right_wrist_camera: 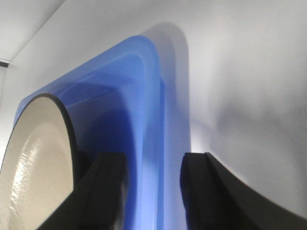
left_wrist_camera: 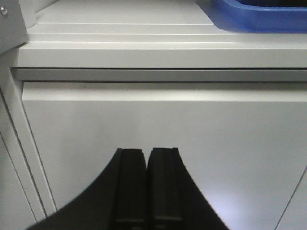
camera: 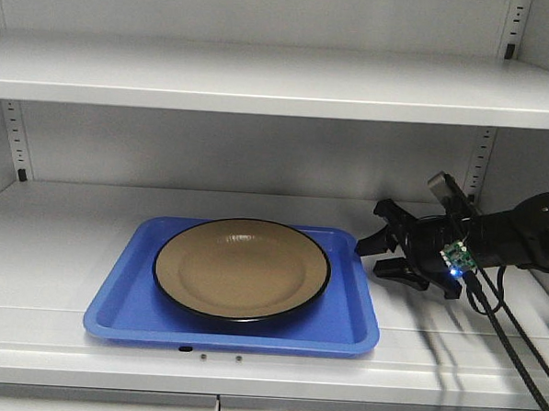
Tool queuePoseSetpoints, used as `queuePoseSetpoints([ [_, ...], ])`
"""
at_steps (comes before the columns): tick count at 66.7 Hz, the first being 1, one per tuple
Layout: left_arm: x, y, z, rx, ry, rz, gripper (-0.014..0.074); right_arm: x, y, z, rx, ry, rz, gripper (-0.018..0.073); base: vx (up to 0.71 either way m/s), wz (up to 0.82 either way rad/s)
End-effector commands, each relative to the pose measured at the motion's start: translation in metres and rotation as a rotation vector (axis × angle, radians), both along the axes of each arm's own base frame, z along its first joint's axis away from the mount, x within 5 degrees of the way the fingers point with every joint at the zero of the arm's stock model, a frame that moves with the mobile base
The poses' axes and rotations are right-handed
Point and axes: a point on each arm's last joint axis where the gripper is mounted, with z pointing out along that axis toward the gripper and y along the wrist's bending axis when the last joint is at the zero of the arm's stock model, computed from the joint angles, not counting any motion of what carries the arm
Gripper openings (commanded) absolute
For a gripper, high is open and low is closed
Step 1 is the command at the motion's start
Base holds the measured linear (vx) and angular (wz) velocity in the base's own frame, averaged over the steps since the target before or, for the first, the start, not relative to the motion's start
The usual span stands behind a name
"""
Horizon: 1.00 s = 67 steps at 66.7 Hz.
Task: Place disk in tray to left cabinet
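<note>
While the left gripper [left_wrist_camera: 146, 158] is kept pressed shut and empty below the shelf [camera: 52, 240], the disk [camera: 242, 268] is seen resting in the tray [camera: 122, 299] at centre frame; at right, the right gripper [camera: 382, 253] is spread open astride the tray's rim, seemingly released.

No text — no labels — can be read.

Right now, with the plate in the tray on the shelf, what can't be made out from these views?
- Left gripper: absent from the front view; its wrist view shows shut fingers before a grey panel.
- Tray: cut off by the top edge there.
- Right gripper: whether it touches the tray rim is unclear; close and blurred.
- Disk: cropped left.
</note>
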Motion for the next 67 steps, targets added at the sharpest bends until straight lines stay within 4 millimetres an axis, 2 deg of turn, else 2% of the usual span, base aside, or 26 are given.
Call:
queuePoseSetpoints([
  [1, 0.001, 0.000, 0.003, -0.016, -0.070, -0.005, -0.0006, -0.006, -0.002, 0.041, 0.035, -0.113, -0.024, 0.0347, 0.00, 0.00],
  [27, 0.001, 0.000, 0.003, -0.016, -0.070, -0.005, -0.0006, -0.005, -0.002, 0.038, 0.032, -0.109, -0.025, 0.0347, 0.00, 0.00],
  [41, 0.001, 0.000, 0.003, -0.016, -0.070, -0.005, -0.0006, -0.022, -0.006, 0.058, -0.083, -0.160, -0.008, 0.0312, 0.00, 0.00],
  [47, 0.001, 0.000, 0.003, -0.016, -0.070, -0.005, -0.0006, -0.040, -0.008, 0.066, -0.107, -0.171, -0.021, 0.0263, 0.00, 0.00],
  [54, 0.001, 0.000, 0.003, -0.016, -0.070, -0.005, -0.0006, -0.070, -0.014, 0.073, -0.140, -0.200, -0.080, 0.0190, 0.00, 0.00],
  [66, 0.001, 0.000, 0.003, -0.016, -0.070, -0.005, -0.0006, -0.150, -0.030, 0.085, -0.227, -0.339, -0.248, 0.0053, 0.00, 0.00],
  [67, 0.001, 0.000, 0.003, -0.016, -0.070, -0.005, -0.0006, -0.156, -0.031, 0.081, -0.239, -0.340, -0.257, 0.0045, 0.00, 0.00],
])
